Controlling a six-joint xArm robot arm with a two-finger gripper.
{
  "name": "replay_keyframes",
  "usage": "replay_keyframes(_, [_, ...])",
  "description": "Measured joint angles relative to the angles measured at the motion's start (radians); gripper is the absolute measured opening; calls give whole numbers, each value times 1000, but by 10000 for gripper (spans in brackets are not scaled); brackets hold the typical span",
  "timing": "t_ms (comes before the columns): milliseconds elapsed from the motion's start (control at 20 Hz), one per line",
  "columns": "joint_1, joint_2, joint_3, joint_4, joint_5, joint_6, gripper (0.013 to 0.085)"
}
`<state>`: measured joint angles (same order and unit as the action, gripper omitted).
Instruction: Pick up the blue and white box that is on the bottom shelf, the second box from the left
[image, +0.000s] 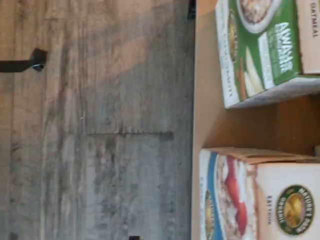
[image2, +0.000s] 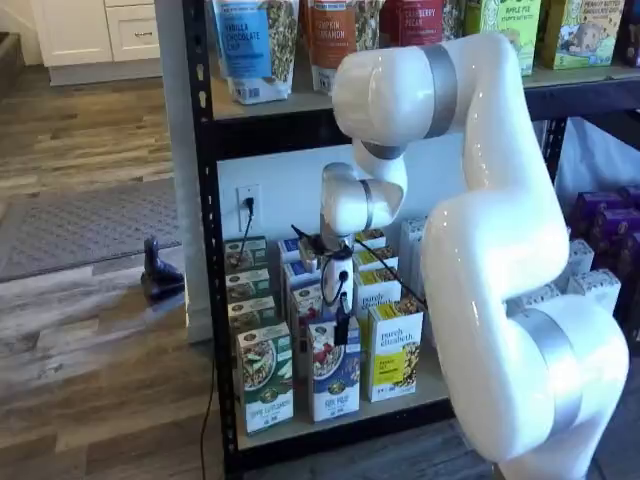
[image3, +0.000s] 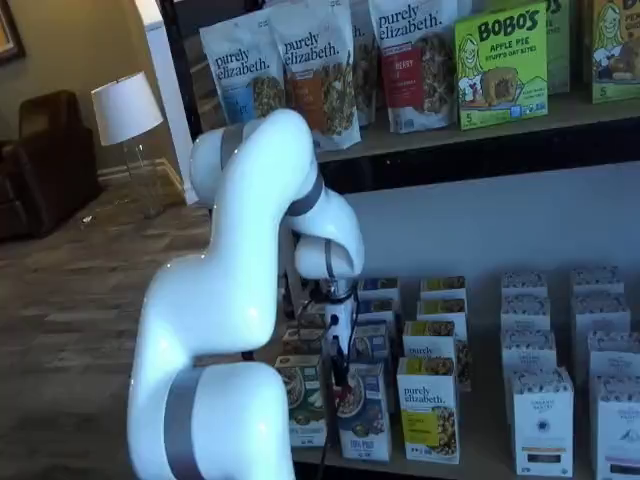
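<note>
The blue and white box (image2: 335, 378) stands at the front of its row on the bottom shelf (image2: 330, 424), between a green-and-white carton (image2: 265, 382) and a yellow carton (image2: 394, 357). It also shows in a shelf view (image3: 363, 415) and in the wrist view (image: 232, 200), with the berry bowl on its face. My gripper (image2: 341, 328) hangs at the box's front, with its fingertips below the top edge. In a shelf view (image3: 337, 372) its black fingers show as one dark shape, so I cannot tell whether there is a gap. Nothing is held.
More blue and white boxes (image2: 303, 272) stand in the row behind. The green-and-white carton (image: 260, 47) and the shelf board (image: 205, 125) show in the wrist view, with wooden floor (image: 100, 125) beyond the edge. White cartons (image3: 542, 415) stand further right. Pouches (image3: 320, 65) fill the higher board.
</note>
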<state>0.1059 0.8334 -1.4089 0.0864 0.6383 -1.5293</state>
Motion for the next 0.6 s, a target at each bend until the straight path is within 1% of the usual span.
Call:
replay_keyframes(150, [-3,19,-17,38,-33,-35,850])
replay_keyframes(200, [-4,28,-29,42,-38,-40,850])
replay_keyframes(600, [-5,101,-138,25,-2,-24,850])
